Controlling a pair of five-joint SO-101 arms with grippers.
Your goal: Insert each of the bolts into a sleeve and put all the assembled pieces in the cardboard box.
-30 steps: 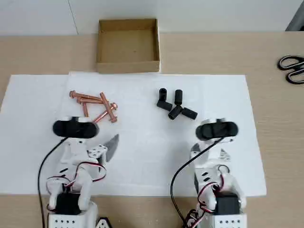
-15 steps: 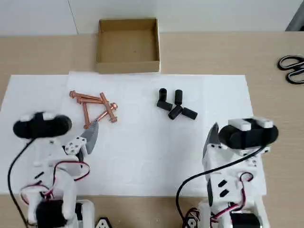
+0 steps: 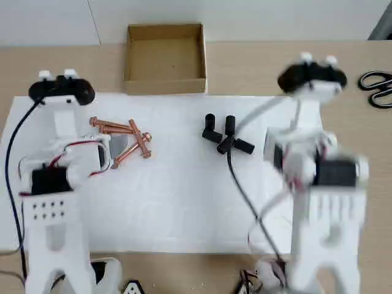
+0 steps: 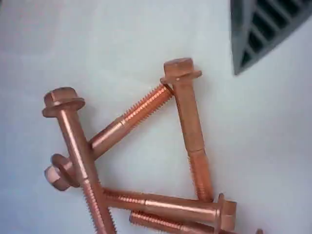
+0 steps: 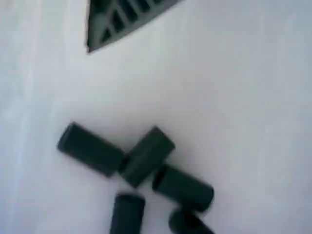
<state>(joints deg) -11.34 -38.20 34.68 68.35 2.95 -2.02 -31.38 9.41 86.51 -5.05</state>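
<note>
While five copper-coloured flanged hex bolts (image 3: 113, 128) are lying in a loose, crossed heap on the left part of a white paper sheet (image 3: 184, 196), the left gripper (image 4: 256, 36) is hanging directly over them. Whether this claw is released or clenched cannot be told from the views. In the left wrist view, one bolt is lying across another, the lower one's threaded end is meeting a third bolt just under its head, and two more are lying side by side at the edge of the heap.

Five short black cylindrical sleeves (image 3: 226, 144) are sitting bunched together near the middle of the same sheet, well apart from the bolts. In the right wrist view three of them are touching in a ragged row, with the other two just beside it. The right gripper (image 5: 117, 24) is hovering above this cluster, and its grip likewise cannot be told.

In the high view, both white arms are standing tall over the sheet, the left one beside the bolts and the right one to the right of the sleeves. The open brown cardboard box (image 3: 165, 86) is resting on the light wooden table (image 3: 275, 67), just beyond the sheet's far edge, nearer the bolts' side. A pair of black-handled scissors (image 3: 375, 89) is lying at the table's right edge.
</note>
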